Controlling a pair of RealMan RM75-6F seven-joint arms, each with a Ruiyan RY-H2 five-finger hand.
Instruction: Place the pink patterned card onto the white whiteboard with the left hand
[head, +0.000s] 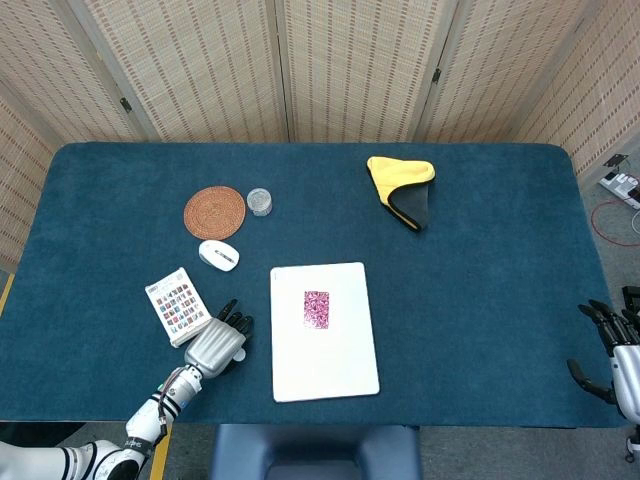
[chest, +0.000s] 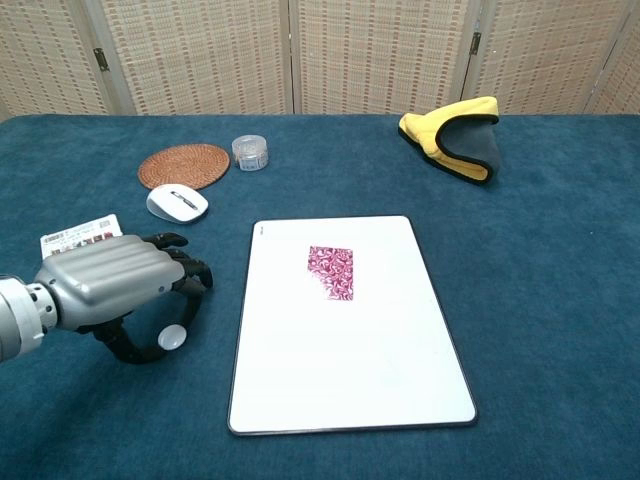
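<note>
The pink patterned card (head: 316, 309) (chest: 332, 272) lies flat on the upper middle of the white whiteboard (head: 340, 370) (chest: 350, 370). Nothing touches it. My left hand (head: 217, 346) (chest: 112, 281) hovers over the blue cloth just left of the whiteboard, fingers curled loosely and apart, holding a small white disc. My right hand (head: 612, 348) shows only in the head view, at the far right edge of the table, fingers spread and empty.
Behind my left hand lie a printed card pack (head: 178, 306) (chest: 78, 236), a white mouse (head: 219, 255) (chest: 176, 202), a woven coaster (head: 214, 211) (chest: 184, 165) and a small clear jar (head: 259, 201) (chest: 250, 152). A yellow and grey cloth (head: 405, 187) (chest: 455, 133) sits far right.
</note>
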